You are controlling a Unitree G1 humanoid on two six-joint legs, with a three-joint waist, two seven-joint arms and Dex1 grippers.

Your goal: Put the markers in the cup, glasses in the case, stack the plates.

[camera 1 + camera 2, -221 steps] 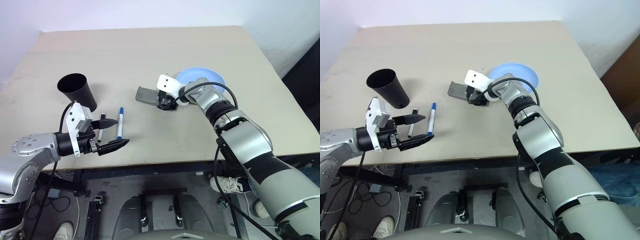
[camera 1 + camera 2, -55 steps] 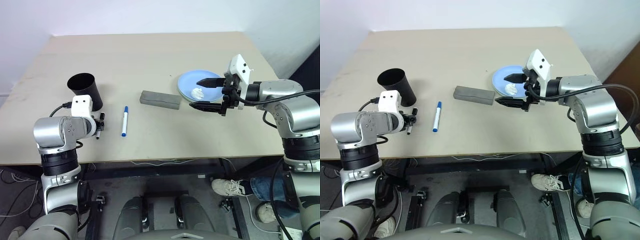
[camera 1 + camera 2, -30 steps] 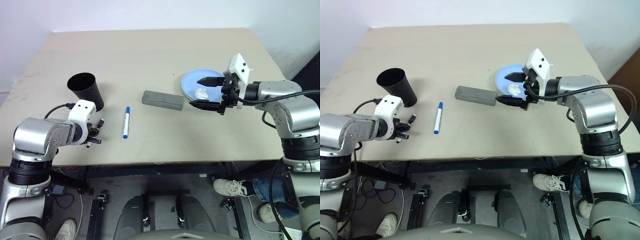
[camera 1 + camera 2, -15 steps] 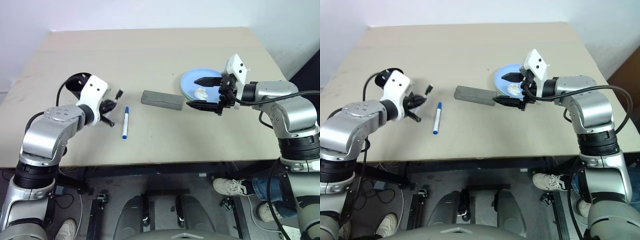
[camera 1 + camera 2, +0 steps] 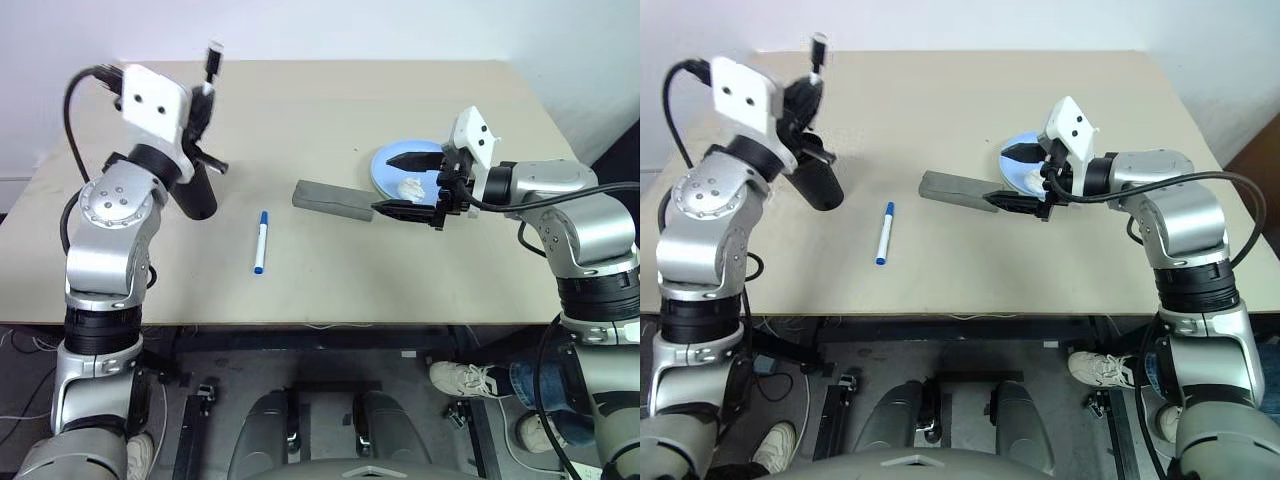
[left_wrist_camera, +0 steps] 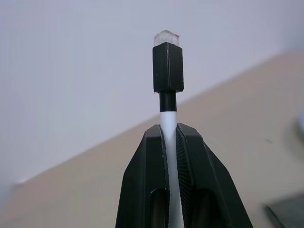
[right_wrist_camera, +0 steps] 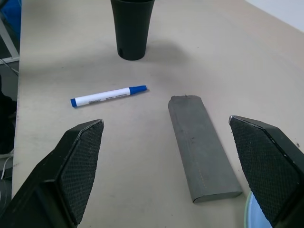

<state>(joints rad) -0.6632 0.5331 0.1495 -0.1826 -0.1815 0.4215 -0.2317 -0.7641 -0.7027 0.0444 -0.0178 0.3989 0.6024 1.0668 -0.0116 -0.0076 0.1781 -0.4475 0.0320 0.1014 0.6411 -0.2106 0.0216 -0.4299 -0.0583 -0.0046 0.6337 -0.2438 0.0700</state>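
Observation:
My left gripper (image 6: 169, 130) is shut on the white barrel of the black-capped marker (image 5: 213, 58), which it holds raised and pointing up, above and beside the black cup (image 5: 197, 192). The arm partly hides the cup. The blue-capped marker (image 5: 261, 241) lies flat on the table between the cup and the closed grey case (image 5: 333, 198). My right gripper (image 5: 381, 182) hovers open over the near end of the case and the edge of the light blue plate (image 5: 392, 172). Nothing is between its fingers. The glasses are hidden from view.
A small white crumpled object (image 5: 410, 187) lies on the blue plate. The beige table (image 5: 330, 110) has open surface at the back and along the front edge.
My left arm has swung up from table level beside the cup, carrying the black-capped marker and turning it upright. The right gripper has risen, moved across and opened wider.

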